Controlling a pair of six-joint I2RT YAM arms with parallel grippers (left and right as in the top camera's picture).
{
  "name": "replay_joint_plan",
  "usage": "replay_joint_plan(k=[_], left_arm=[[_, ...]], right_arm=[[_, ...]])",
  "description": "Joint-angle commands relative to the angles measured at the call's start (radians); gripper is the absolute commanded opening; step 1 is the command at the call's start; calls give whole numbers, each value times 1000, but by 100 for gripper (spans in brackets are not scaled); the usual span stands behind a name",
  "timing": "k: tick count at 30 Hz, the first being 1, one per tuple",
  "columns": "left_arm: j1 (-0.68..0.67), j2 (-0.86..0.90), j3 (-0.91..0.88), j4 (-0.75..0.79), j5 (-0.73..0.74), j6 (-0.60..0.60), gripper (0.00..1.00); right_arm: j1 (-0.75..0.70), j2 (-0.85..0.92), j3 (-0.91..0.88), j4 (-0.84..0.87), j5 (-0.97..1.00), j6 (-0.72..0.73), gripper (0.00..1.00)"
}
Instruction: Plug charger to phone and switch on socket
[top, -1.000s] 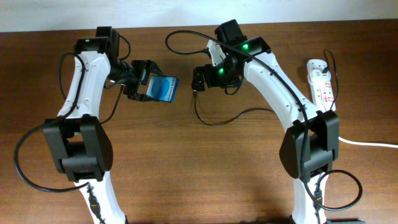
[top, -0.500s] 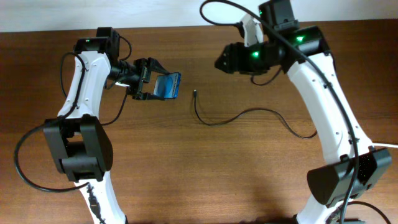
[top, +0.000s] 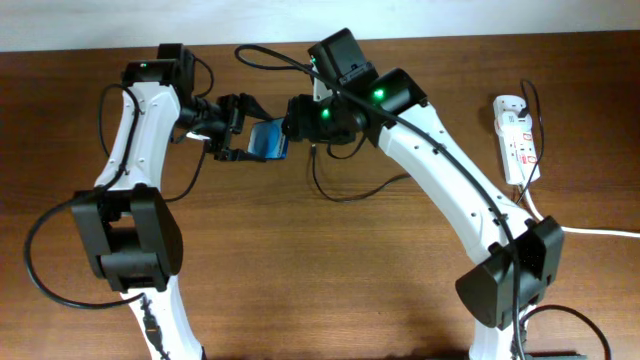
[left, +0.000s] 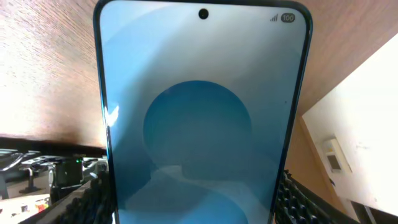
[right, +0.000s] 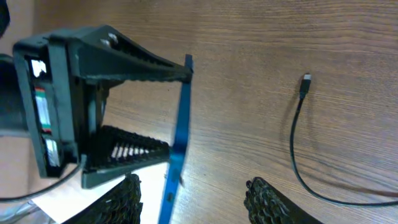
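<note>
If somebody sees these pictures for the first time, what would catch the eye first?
The smartphone, its screen glowing blue, is clamped in the left pincer above the wooden table. Beside it hangs the right pincer, open and empty, while the thin black charger cable lies unplugged on the table below. A white power strip sits at the right side.

Brown wood table (top: 300, 290) fills overhead view, grain running 9 to 3. Pale wall (top: 520, 14) strip along 12 edge. Left wrist view: small white box (left: 336, 155) on pale surface at 4; dark blurry clutter (left: 37, 183) at 8, can't ID.
</note>
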Motion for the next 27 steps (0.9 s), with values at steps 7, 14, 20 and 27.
replay_joint_plan(k=[7,14,20,27], left_arm=[[-26,-2,30,-2,15,-15,0],[-26,-2,30,-2,38,-33,0],[-26,-2,30,-2,37,-33,0],[-26,-2,30,-2,13,3,1]], right_arm=[[66,82,6,37,71,149,37],[71,135,6,48,74,159,31],[75,138,6,53,71,171,4],[9,98,6,42,71,155,4]])
